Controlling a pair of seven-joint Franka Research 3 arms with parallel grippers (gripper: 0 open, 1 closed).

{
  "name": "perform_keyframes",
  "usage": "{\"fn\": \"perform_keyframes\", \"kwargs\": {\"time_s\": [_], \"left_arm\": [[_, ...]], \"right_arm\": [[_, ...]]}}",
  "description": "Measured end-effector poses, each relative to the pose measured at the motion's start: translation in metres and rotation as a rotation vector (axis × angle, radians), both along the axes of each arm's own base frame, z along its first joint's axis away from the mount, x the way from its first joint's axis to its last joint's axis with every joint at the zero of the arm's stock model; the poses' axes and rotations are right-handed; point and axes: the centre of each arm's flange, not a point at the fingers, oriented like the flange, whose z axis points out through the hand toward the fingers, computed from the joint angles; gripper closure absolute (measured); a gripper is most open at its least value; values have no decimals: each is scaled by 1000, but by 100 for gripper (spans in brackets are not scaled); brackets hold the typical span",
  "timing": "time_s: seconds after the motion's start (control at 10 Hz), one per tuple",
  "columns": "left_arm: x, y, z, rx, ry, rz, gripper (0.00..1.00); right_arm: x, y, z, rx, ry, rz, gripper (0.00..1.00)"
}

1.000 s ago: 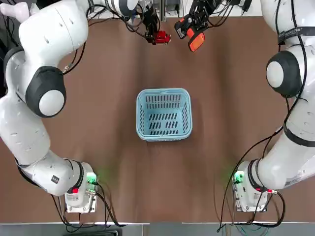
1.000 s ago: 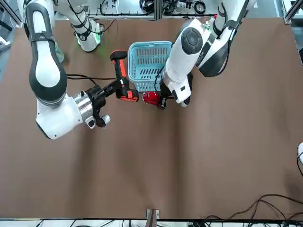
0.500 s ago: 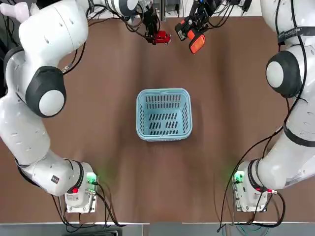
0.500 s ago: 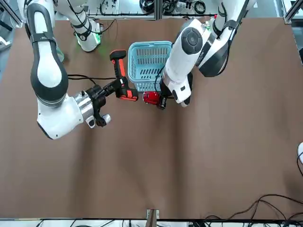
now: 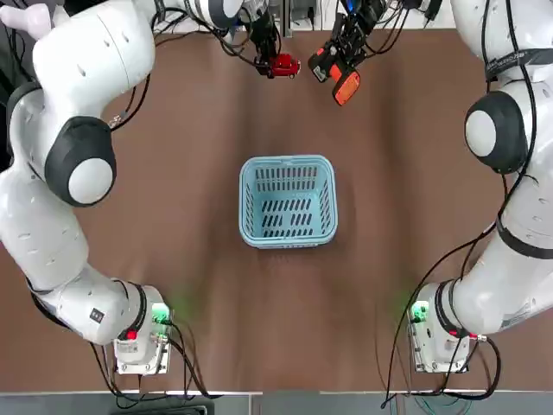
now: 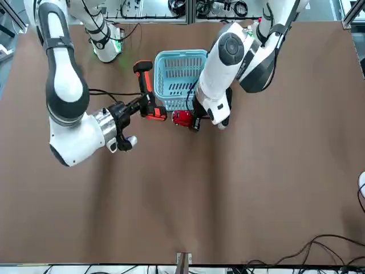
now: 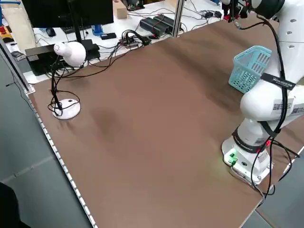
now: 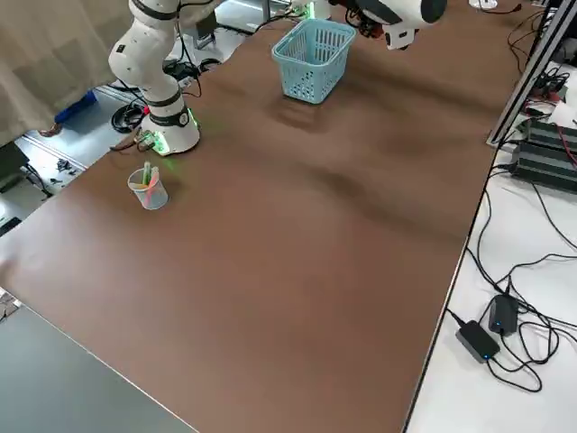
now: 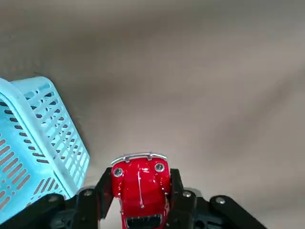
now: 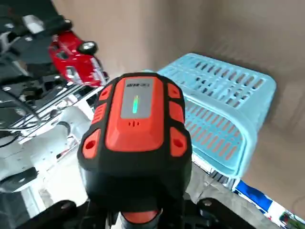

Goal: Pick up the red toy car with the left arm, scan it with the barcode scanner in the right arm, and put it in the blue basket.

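The red toy car hangs above the far side of the table, and my left gripper is shut on it. In the left wrist view the car sits nose-up between the two black fingers. Close to its right, my right gripper is shut on the black-and-orange barcode scanner. The scanner carries a lit green strip and faces the car. The blue basket stands empty at the table's middle, nearer the bases than both grippers.
A white desk lamp stands at the table's left edge. A clear cup with pens sits beside the right arm's base. Cables and power bricks lie beyond the far edge.
My right arm has shifted a little and turned the scanner, bringing its orange end slightly nearer the basket. The left gripper and the car have stayed put.
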Motion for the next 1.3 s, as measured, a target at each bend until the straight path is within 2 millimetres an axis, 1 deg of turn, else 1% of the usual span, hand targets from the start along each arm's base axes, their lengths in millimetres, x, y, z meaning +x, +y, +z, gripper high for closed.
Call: {"fn": "perform_keyframes", "kwargs": {"time_s": [0.1,0.2,0.3,0.4,0.5,0.6,0.7,0.9,1.0,1.2,1.3], "left_arm": [[0,0,0,0,-1,0,50],[0,-1,1,-2,-1,1,50],[0,-1,3,-4,0,13,50],[-3,-1,4,3,12,23,50],[-10,-4,4,19,33,16,50],[-23,-11,5,37,52,1,50],[-40,-20,6,57,69,-18,50],[-94,-42,-1,102,95,-61,50],[-118,-50,-4,123,105,-69,50],[-164,-60,-20,175,131,-87,50],[-184,-62,-33,206,149,-84,50]], "right_arm": [[1,-7,3,-49,-9,7,63],[4,-19,10,-97,-29,22,63],[9,-35,20,-152,-61,22,63],[17,-56,27,-209,-97,10,63],[25,-80,32,-270,-131,-8,63],[33,-106,36,-333,-165,-26,63],[40,-135,39,-388,-202,-34,63],[51,-193,46,-497,-266,-49,63],[54,-215,53,-550,-289,-64,63],[57,-247,71,-649,-334,-92,63],[56,-257,81,-682,-359,-107,63]]}}
